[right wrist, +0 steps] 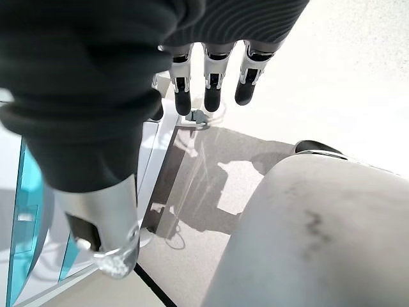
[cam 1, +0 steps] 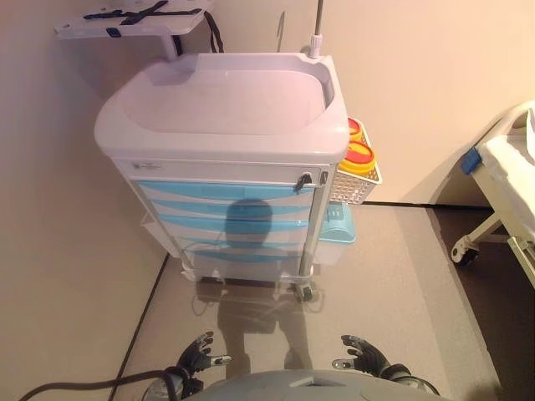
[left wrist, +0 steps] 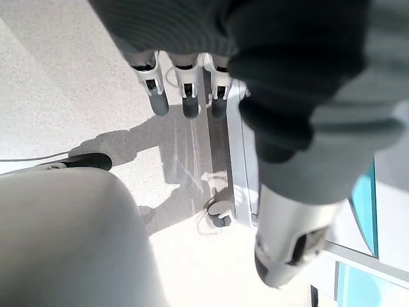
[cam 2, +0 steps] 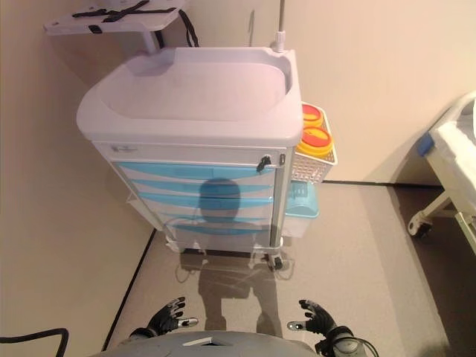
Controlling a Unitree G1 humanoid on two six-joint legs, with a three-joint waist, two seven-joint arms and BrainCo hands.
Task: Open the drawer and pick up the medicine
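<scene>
Drawers (cam 1: 224, 193) sit shut at twelve o'clock, handles running crosswise, well beyond both robot hands: left robot hand (cam 1: 197, 354) and right robot hand (cam 1: 364, 354) open, empty, equally distant

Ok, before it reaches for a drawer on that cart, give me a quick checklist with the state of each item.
1. Drawers all shut: ok, none pulled out yet.
2. Left hand empty and open: ok, fingers straight, holding nothing.
3. Right hand empty and open: ok, fingers straight.
4. Hands near the drawers: not ok, both hang low, well short of the cart.
5. Floor between robot and cart free of things: ok.
6. Medicine located: cannot tell, nothing shows with the drawers shut.
</scene>
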